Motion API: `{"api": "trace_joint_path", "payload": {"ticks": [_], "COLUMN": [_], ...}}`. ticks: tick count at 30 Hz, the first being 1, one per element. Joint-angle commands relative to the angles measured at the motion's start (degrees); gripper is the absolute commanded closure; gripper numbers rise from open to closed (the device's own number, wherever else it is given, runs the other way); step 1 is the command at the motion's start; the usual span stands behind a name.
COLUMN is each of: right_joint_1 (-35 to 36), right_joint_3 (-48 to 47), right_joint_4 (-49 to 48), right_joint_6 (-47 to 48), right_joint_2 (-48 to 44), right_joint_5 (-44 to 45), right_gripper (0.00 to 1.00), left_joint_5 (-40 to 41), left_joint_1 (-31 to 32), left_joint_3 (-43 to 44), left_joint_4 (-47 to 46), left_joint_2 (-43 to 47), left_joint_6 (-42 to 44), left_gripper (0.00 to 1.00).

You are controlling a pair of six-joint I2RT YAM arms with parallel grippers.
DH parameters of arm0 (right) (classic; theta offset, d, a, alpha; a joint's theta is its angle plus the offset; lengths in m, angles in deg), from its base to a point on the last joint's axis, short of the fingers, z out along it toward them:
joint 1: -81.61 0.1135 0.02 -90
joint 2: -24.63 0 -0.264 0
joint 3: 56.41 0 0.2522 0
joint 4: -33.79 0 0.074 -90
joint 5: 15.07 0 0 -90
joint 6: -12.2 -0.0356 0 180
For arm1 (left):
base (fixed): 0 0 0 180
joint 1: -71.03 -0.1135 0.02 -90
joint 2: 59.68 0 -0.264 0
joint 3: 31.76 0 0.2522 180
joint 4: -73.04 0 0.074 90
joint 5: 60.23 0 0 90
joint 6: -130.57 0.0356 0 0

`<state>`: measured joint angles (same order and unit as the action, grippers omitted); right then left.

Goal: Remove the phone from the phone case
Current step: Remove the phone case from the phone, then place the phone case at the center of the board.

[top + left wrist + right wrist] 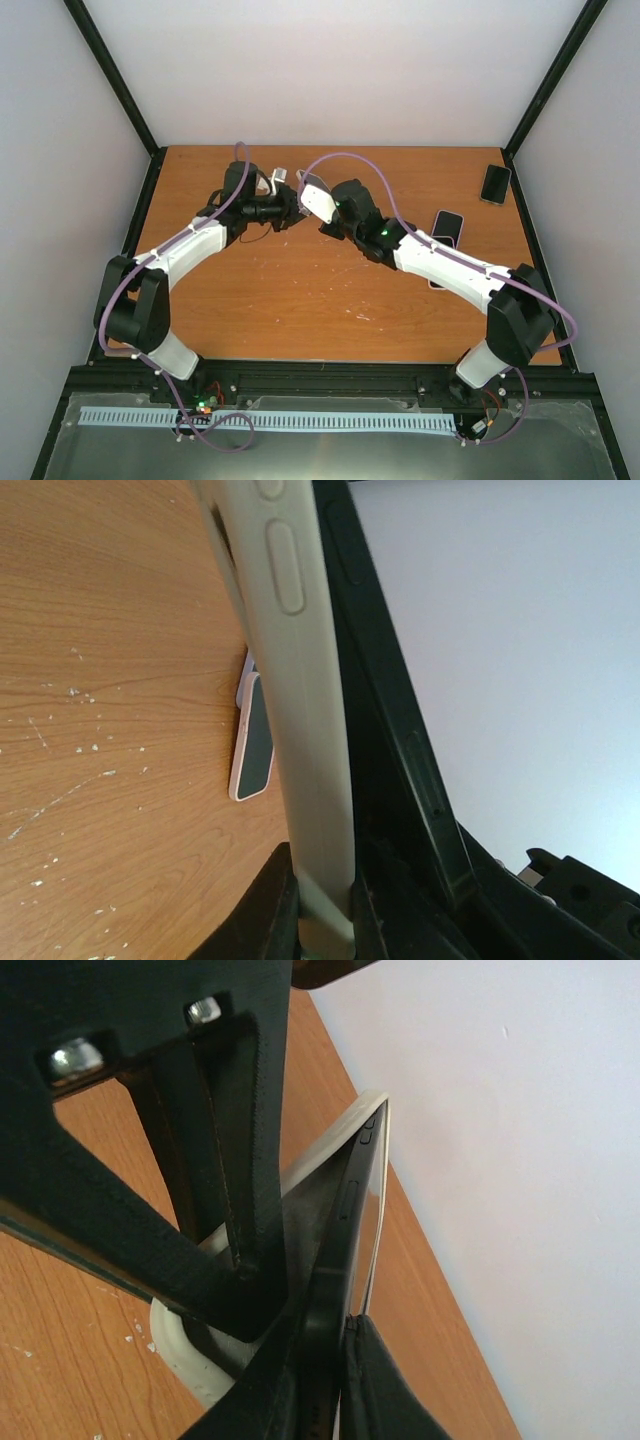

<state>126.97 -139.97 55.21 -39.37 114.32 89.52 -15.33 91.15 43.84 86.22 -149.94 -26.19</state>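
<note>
Above the far middle of the desk, the two arms meet with their wrists close together, and the phone and its case are held in the air between them, clear of the wood. The left pincer is clenched on the cream phone case, gripping its long edge; the moulded button covers on that edge run up and away from the fingers in the left wrist view. The right pincer is clenched on the black phone, pinching its near end. From the right wrist, the phone is partly out of the case: at the near end the cream shell gapes away from the black body, with one of the left pincer's black fingers standing in the gap against the shell, while at the far end the case's corner wraps the phone's corner by the side buttons. Toward the right side of the desk lie three other phones, well apart from the arms' meeting point: one with a dark screen near the far right corner, and two just beside the right forearm.
</note>
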Motion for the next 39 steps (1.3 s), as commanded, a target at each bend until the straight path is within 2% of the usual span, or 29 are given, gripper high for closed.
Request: {"api": "trace_joint_path", "payload": {"ticks": [1,11,15,28,39], "right_joint_1": [0.0,0.0,0.0,-2.3,-7.3], "right_joint_3": [-3.5,-3.6,-4.0,-2.2,1.3], "right_joint_4": [3.7,7.6,9.0,9.8,7.3], "right_joint_6": [-2.5,-3.8,-4.3,-3.6,-3.1], "right_joint_2": [-6.9,-8.3,-8.8,-12.6,-14.7], "right_joint_5": [-0.8,-2.7,-3.4,-0.7,1.1], "right_gripper": [0.97,0.97,0.97,0.97,0.97], "left_joint_5": [14.4,20.2,20.3,15.2,11.4], "left_joint_1": [-4.9,-4.9,-4.9,-4.9,-4.7], "left_joint_3": [3.3,5.0,4.6,2.4,-2.0], "left_joint_4": [5.8,8.5,8.5,5.1,0.9], "left_joint_2": [-3.0,-3.2,-3.0,-2.2,-1.6], "left_joint_6": [8.8,12.7,12.5,19.6,20.3], "left_gripper": [0.99,0.99,0.99,0.99,0.99]}}
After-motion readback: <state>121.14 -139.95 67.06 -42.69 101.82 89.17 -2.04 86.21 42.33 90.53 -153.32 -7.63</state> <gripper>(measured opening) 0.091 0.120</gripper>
